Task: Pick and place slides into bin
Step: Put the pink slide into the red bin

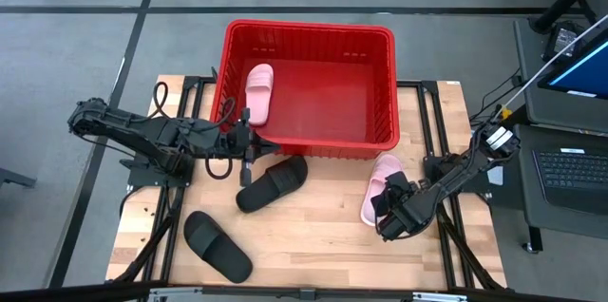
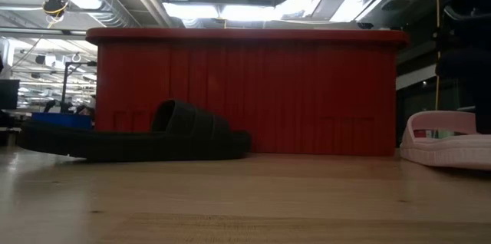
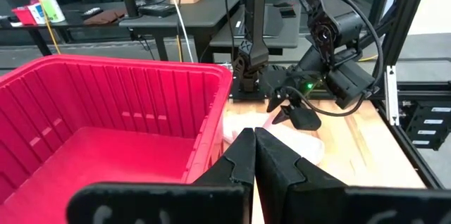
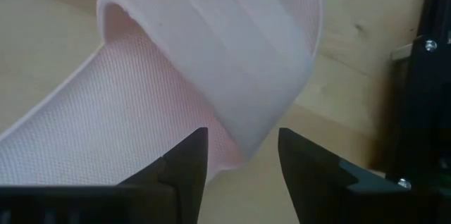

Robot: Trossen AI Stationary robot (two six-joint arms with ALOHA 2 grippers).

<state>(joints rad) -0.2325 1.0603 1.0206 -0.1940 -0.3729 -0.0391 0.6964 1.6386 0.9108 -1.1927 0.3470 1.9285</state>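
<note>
The red bin (image 1: 309, 84) stands at the table's far middle. One pink slide (image 1: 258, 93) lies on its floor at the left. Two black slides lie on the table: one (image 1: 273, 183) just near the bin, also in the low view (image 2: 138, 140), and one (image 1: 217, 245) near the front left. The second pink slide (image 1: 378, 180) lies on its sole in front of the bin's near right corner. My right gripper (image 1: 385, 199) is open at it; its fingers (image 4: 187, 164) stand on either side of the strap's end (image 4: 257, 129). My left gripper (image 1: 247, 145) is shut and empty by the bin's near left wall.
The bin's near wall (image 3: 204, 146) runs right beside my left gripper (image 3: 254, 157). Bare wood (image 1: 323, 235) lies between the black slides and the pink one. The table's right edge and black frame (image 4: 423, 111) are close to my right gripper.
</note>
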